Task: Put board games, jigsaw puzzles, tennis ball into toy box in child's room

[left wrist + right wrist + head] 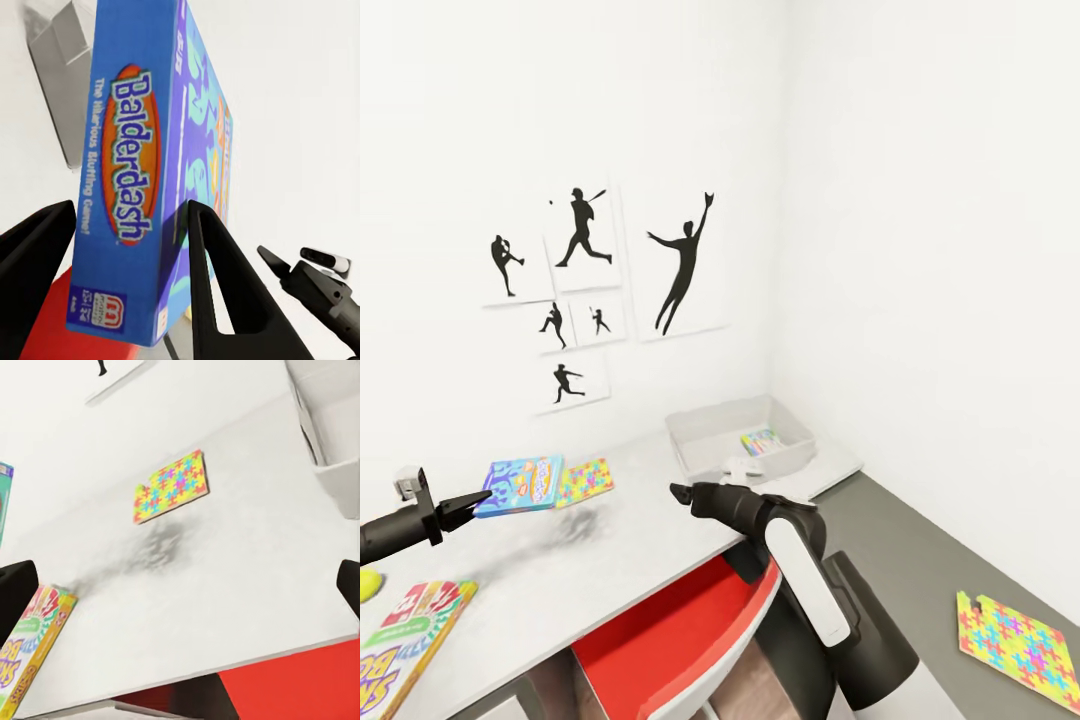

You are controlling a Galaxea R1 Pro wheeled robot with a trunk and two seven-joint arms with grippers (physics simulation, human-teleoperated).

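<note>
Now blue board game [146,172] pinched betw. left fingers [217,277]; right fingers [19,592] wide, empty.

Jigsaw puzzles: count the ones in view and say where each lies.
2. One thin multicoloured jigsaw puzzle board lies flat on the pale grey-white table, beside the held blue game box. Another lies on the grey floor at right. Others may be hidden.

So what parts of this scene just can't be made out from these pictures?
- The toy box: head view, its near wall hides most of the inside; one colourful item there is too small to name.
- Tennis ball: head view, cut by the edge.
- Right end effector: head view, fingertips too small and dark to judge.
</note>
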